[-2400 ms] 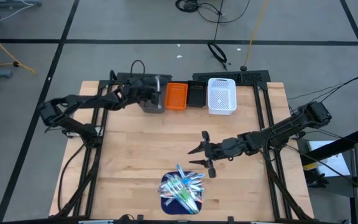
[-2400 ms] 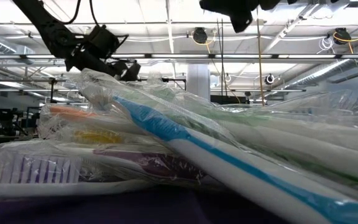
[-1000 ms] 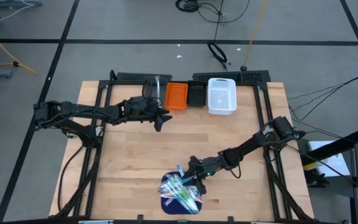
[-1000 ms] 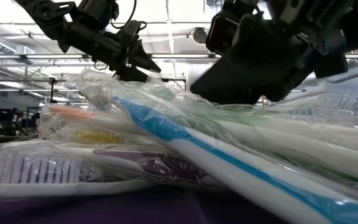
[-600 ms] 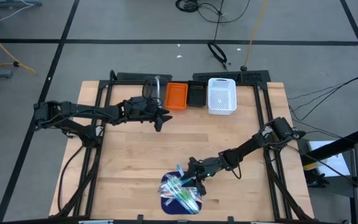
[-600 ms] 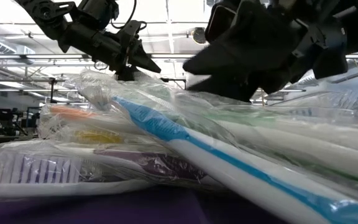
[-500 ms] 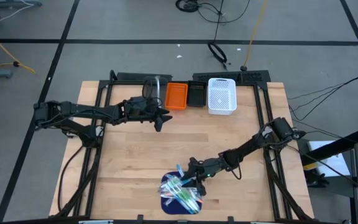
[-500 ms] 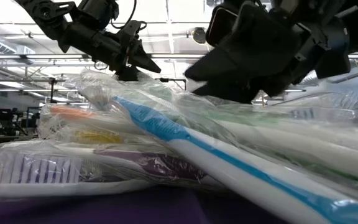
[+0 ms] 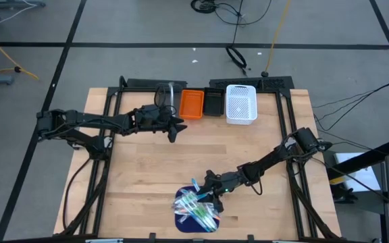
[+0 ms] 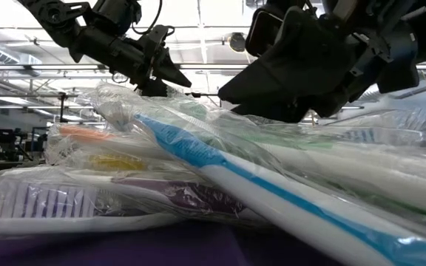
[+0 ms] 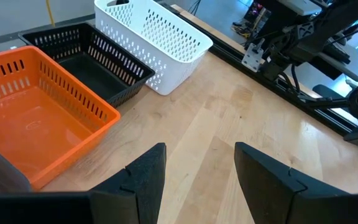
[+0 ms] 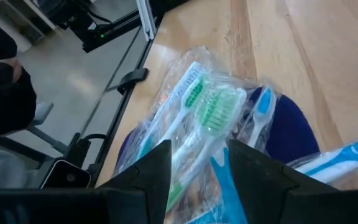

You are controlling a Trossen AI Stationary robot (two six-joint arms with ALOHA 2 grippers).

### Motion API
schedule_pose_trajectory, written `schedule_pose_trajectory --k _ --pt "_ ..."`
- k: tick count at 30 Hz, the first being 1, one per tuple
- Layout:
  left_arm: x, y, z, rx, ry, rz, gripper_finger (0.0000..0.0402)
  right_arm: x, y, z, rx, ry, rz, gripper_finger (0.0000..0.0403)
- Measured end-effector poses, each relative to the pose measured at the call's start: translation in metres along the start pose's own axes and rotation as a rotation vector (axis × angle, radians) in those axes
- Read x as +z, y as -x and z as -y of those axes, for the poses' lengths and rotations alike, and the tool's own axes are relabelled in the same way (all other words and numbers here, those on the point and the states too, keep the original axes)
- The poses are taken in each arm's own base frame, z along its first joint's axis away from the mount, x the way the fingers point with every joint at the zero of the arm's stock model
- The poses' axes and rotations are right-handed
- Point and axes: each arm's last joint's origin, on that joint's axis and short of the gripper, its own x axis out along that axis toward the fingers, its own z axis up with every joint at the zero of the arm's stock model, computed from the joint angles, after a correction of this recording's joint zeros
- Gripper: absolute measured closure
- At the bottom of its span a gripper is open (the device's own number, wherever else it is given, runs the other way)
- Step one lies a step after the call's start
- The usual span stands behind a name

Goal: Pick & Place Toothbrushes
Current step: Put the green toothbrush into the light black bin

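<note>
The toothbrushes (image 9: 196,204), white, green and blue in clear wrappers, lie heaped on a dark blue mat (image 9: 184,221) near the table's near edge. My right gripper (image 9: 209,183) stands open at the heap's far right side, low over it. In the right wrist view its fingers flank a green brush head (image 12: 219,106) and a blue one (image 12: 261,102). The low view shows it close over the heap's top (image 10: 287,125). My left gripper (image 9: 179,126) hovers open over bare wood, just in front of the bins, with nothing between its fingers (image 11: 199,152). My right gripper comes at the toothbrush heap slanting down from the table's right. Its own fingers (image 12: 148,180) hide the place where they meet the wrappers, so I cannot tell whether they touch.
Along the far edge stand a clear-grey bin (image 9: 167,94), an orange bin (image 9: 192,104), a black bin (image 9: 213,102) and a white bin (image 9: 241,103). Bare wood lies between the bins and the mat. Black rails run along both table sides.
Before the last second my right gripper came from mid-table toward the near edge and down to the heap. My left gripper drew away from the grey bin toward the table's middle. Within the last second nothing has visibly moved.
</note>
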Motion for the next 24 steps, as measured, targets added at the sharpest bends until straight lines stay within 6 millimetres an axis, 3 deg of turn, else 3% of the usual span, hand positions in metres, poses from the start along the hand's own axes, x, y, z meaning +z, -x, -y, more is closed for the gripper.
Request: schedule_pose_trajectory --k 9,19,24 --pt "0.000 0.000 0.000 0.001 0.003 0.000 0.0210 -0.006 -0.013 0.004 -0.006 0.001 -0.017 0.0282" --pt "0.000 0.000 0.000 0.001 0.002 0.000 0.0210 -0.004 -0.014 0.002 0.013 0.019 -0.021 0.0392" --pt "0.000 0.000 0.000 0.001 0.001 -0.001 0.0211 -0.003 -0.014 0.004 0.017 0.023 -0.024 0.0399"
